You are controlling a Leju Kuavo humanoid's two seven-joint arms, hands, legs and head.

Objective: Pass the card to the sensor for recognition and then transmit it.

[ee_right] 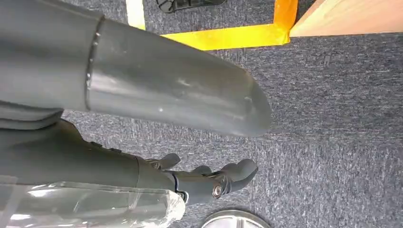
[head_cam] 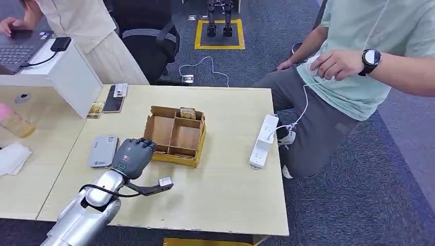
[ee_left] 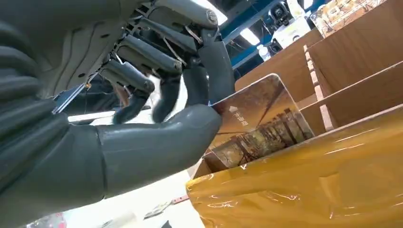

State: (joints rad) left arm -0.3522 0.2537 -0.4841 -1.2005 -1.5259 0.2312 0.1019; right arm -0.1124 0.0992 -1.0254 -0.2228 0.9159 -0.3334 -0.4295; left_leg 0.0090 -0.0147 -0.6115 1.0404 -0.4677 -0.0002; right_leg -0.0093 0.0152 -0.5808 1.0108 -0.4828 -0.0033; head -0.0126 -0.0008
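Observation:
My left hand (head_cam: 134,156) is at the left wall of the divided cardboard box (head_cam: 177,134) on the table. In the left wrist view the thumb and a finger of my left hand (ee_left: 157,142) pinch a card (ee_left: 266,118) printed with a brown landscape, standing just inside the box's yellow-taped wall (ee_left: 309,185). More cards (head_cam: 188,113) stand in the box's far compartment. A grey flat sensor (head_cam: 102,151) lies on the table just left of the hand. My right hand (ee_right: 180,104) hangs over the carpet, fingers loosely apart, holding nothing.
A white power strip (head_cam: 263,141) lies near the table's right edge, and a seated person (head_cam: 354,66) is just beyond it. A phone (head_cam: 113,98) lies at the back left beside a white partition (head_cam: 72,77). Another person (head_cam: 87,20) works at a laptop (head_cam: 18,48).

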